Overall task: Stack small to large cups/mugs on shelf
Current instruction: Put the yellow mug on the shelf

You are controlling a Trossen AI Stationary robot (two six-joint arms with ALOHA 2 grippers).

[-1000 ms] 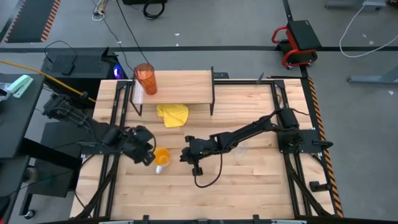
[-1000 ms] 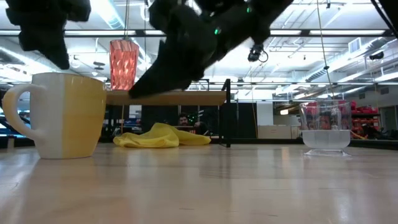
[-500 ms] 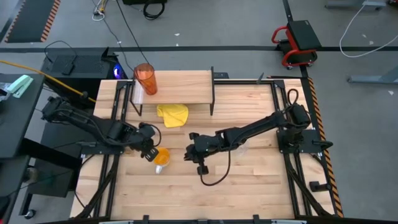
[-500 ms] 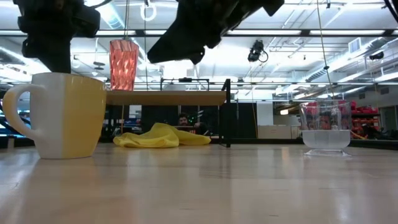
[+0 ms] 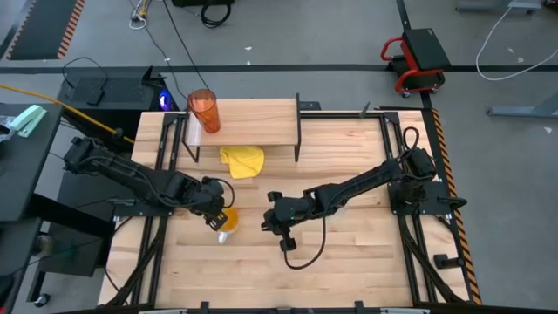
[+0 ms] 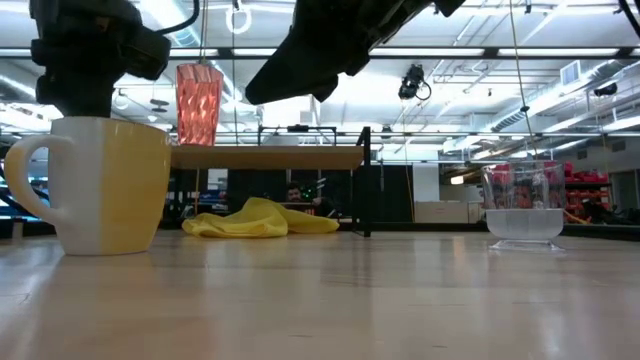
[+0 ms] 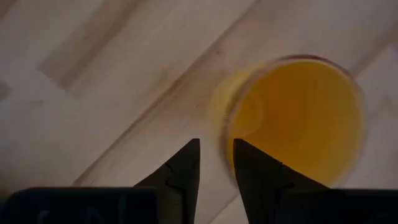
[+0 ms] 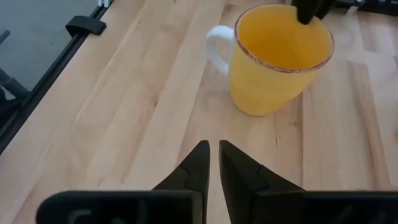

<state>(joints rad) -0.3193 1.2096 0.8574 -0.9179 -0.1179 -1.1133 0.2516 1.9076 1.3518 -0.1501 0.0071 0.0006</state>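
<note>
The orange mug [image 5: 227,218] with a white handle [image 8: 216,46] stands upright on the table, left of centre. My left gripper [image 5: 215,209] is over the mug's left rim, slightly open. One finger is outside the wall and one [image 8: 309,9] is over the inside. My right gripper [image 5: 273,220] is shut and empty, hovering right of the mug. The orange-red tumbler [image 5: 205,111] stands on the left end of the shelf [image 5: 257,120]. The clear cup [image 6: 522,213] stands on the table at the right, mostly hidden under my right arm in the high view. My left gripper comes at the mug's rim [image 7: 225,127] from above, pointing down, on the side away from my right gripper. Its fingers [image 7: 186,163] stand astride the wall. I cannot tell whether they touch it. The mug stands on the table.
A crumpled yellow cloth [image 5: 242,161] lies on the table just in front of the shelf. A black cable [image 5: 305,249] loops from my right arm over the table's near middle. Bare wooden tabletop [image 5: 366,262] lies toward the near right.
My left gripper has come down over the mug's rim. My right gripper has risen and drifted a little toward the near edge. The mug, tumbler and clear cup have stayed in place.
</note>
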